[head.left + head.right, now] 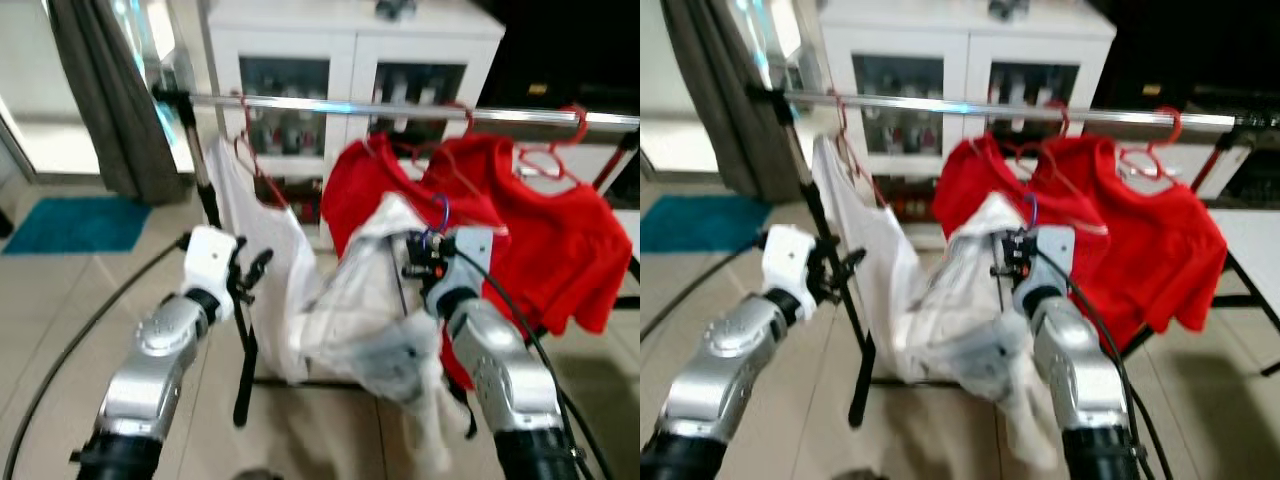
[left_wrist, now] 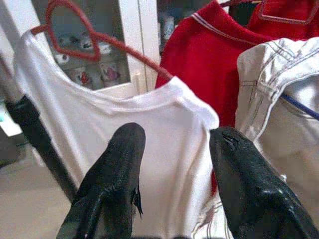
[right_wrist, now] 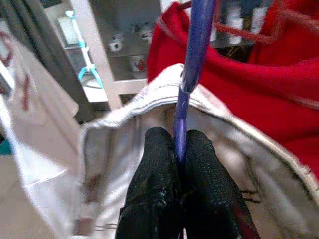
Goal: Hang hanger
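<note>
My right gripper (image 1: 428,246) is shut on a blue hanger (image 3: 192,55) that carries a pale white garment (image 1: 370,310). I hold it below the silver clothes rail (image 1: 400,108), in front of the red shirts (image 1: 520,230). The hanger's hook (image 1: 440,212) sits under the rail, apart from it. In the right wrist view both black fingers (image 3: 154,169) pinch the blue shaft. My left gripper (image 1: 250,275) is open beside a white shirt (image 1: 255,230) that hangs on a red hanger (image 2: 75,30); nothing lies between its fingers (image 2: 114,179).
Two red shirts hang on red hangers (image 1: 550,155) along the rail. The rack's black post (image 1: 205,190) stands at its left end. A white glass-door cabinet (image 1: 350,70) is behind, with a grey curtain (image 1: 110,100) and a teal mat (image 1: 75,222) to the left.
</note>
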Controlling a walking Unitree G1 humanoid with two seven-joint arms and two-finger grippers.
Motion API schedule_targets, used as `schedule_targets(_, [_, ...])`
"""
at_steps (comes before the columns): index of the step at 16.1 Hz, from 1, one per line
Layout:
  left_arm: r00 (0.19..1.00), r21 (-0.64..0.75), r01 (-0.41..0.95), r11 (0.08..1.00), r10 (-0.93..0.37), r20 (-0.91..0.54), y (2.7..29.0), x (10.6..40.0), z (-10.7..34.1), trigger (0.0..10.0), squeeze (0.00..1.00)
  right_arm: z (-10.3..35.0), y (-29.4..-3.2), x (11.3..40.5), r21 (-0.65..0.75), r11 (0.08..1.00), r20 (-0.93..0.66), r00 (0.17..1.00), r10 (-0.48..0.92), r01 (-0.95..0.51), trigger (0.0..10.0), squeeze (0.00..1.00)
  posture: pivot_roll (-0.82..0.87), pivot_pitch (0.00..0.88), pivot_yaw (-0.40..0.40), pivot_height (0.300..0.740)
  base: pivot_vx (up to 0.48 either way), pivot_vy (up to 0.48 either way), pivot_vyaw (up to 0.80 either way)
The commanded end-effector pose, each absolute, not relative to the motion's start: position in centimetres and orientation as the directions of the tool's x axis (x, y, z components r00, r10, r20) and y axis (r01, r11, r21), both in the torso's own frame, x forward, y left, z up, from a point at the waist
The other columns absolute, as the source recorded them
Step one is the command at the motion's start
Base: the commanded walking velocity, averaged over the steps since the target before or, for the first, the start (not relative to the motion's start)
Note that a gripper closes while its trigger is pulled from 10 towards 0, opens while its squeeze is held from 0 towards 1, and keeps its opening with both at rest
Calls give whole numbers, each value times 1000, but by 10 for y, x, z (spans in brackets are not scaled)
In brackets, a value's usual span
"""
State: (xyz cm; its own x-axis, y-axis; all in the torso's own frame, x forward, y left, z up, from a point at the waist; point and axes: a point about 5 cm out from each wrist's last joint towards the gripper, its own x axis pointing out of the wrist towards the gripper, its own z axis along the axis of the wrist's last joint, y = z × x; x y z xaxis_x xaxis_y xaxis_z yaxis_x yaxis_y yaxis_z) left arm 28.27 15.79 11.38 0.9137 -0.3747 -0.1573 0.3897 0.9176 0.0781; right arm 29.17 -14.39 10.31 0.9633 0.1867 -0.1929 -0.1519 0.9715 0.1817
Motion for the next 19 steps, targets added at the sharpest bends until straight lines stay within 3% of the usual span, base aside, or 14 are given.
schedule_targets(1, [904, 76, 414, 907, -401, -146, 148, 283, 116, 10000, 0, 117, -154, 297, 164, 977, -127, 979, 159, -137, 10000, 0, 44, 0, -25, 723, 390, 0, 0])
schedule_targets(7, [903, 81, 418, 905, -404, -146, 148, 283, 116, 10000, 0, 118, -156, 298, 156, 977, -129, 977, 168, -147, 10000, 0, 45, 0, -26, 723, 389, 0, 0])
schedule_targets(15, [892, 93, 443, 892, -428, -146, 145, 279, 115, 10000, 0, 122, -152, 298, 94, 957, -121, 951, 285, -275, 10000, 0, 48, 0, -39, 723, 380, 0, 0])
schedule_targets(19, [860, 104, 504, 857, -488, -149, 142, 273, 115, 10000, 0, 138, -153, 305, 14, 944, -34, 943, 331, -330, 10000, 0, 50, 0, -44, 723, 69, 0, 0])
